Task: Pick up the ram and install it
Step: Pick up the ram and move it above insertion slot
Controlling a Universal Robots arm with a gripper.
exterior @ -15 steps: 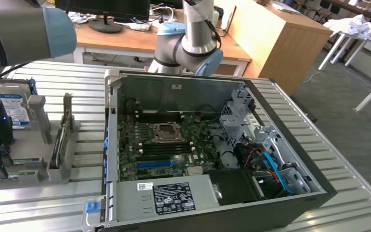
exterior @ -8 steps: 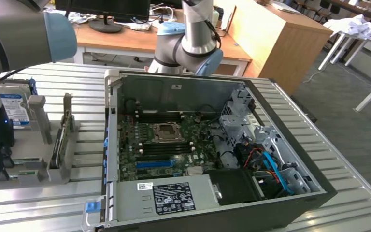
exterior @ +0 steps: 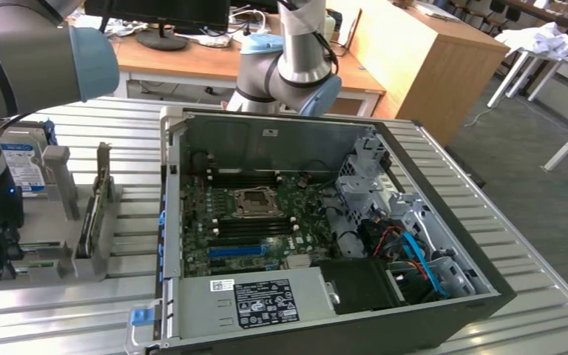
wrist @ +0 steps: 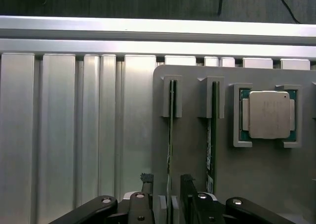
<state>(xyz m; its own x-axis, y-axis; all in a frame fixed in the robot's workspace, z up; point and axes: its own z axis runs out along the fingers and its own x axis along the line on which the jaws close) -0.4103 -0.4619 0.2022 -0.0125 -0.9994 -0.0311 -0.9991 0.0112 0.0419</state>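
Note:
Two ram sticks stand on edge in slots of a grey fixture plate (wrist: 192, 150). The left ram (wrist: 170, 135) runs down between my fingers, and the second ram (wrist: 210, 135) stands parallel beside it. My gripper (wrist: 167, 197) is open and straddles the near end of the left stick, with one dark finger (wrist: 146, 184) on each side and small gaps to the board. In the exterior view a ram (exterior: 89, 225) stands in the fixture to the left of the open computer case. The motherboard (exterior: 215, 237) lies inside that case, with black memory slots (exterior: 254, 222) near the CPU socket.
A CPU (wrist: 269, 114) sits in a holder on the same plate. A hard drive (exterior: 23, 168) with a blue-white label stands behind the fixture. The case's power supply (exterior: 254, 299) and drive cage (exterior: 363, 185) flank the motherboard. The ribbed aluminium table (wrist: 74, 135) extends around the fixture.

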